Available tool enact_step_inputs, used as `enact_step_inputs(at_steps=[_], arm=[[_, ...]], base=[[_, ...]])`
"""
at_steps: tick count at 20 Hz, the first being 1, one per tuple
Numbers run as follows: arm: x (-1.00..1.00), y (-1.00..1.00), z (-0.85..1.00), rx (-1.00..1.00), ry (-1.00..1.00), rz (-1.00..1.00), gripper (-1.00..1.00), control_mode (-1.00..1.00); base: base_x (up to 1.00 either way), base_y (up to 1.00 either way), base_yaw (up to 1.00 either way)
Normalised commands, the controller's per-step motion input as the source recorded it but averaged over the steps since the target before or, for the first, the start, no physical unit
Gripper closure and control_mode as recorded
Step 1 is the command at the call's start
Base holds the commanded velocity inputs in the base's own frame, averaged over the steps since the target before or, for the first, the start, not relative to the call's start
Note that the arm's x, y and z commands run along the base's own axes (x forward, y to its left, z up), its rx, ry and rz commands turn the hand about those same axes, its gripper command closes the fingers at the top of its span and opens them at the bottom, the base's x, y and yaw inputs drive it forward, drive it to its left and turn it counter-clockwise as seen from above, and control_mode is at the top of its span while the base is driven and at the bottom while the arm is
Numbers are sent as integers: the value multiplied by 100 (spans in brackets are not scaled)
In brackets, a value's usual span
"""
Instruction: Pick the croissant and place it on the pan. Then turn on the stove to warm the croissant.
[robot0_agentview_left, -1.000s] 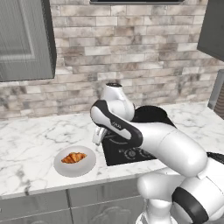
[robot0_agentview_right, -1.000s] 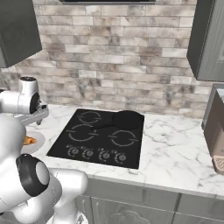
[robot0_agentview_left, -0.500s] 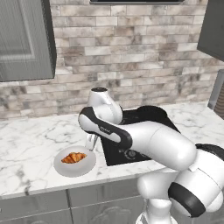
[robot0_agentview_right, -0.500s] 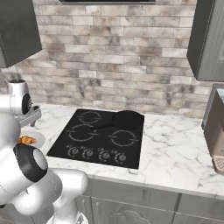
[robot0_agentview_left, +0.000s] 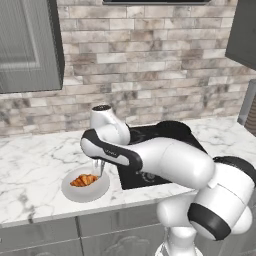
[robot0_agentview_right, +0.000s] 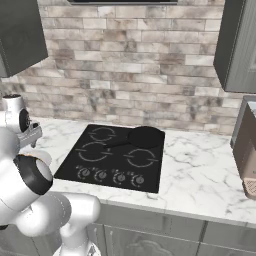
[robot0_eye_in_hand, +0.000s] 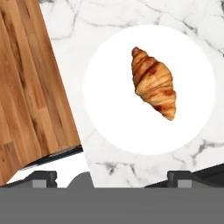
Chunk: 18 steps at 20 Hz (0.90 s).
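Overhead, the gripper (robot0_agentview_left: 98, 169) hangs with its jaws spread wide and empty above the croissant (robot0_eye_in_hand: 154, 82), which lies on a pale round plate (robot0_eye_in_hand: 109, 118) on the marble counter (robot0_agentview_left: 35, 170). To the right, the pan (robot0_agentview_right: 145, 136) sits on the stove (robot0_agentview_right: 95, 156).

Left base view: arm covers most of stove (robot0_agentview_left: 134, 177) and part of pan (robot0_agentview_left: 172, 127); tool (robot0_agentview_left: 98, 168) half-hidden behind wrist. Right base view: knob markings on stove (robot0_agentview_right: 111, 175) too small to read; appliance (robot0_agentview_right: 247, 155) cut by right edge
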Motion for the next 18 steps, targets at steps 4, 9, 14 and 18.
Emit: enact_step_inputs(at_steps=[4, 9, 14, 18], arm=[[0, 16, -20, -2, 0, 5, -100, -100], [0, 15, -16, -1, 0, 5, -100, -100], [2, 13, -14, -1, 0, 3, -100, -100], [9, 7, -12, 0, 0, 2, -100, -100]], base=[[0, 0, 0], [0, 0, 0], [0, 0, 0], [0, 0, 0]])
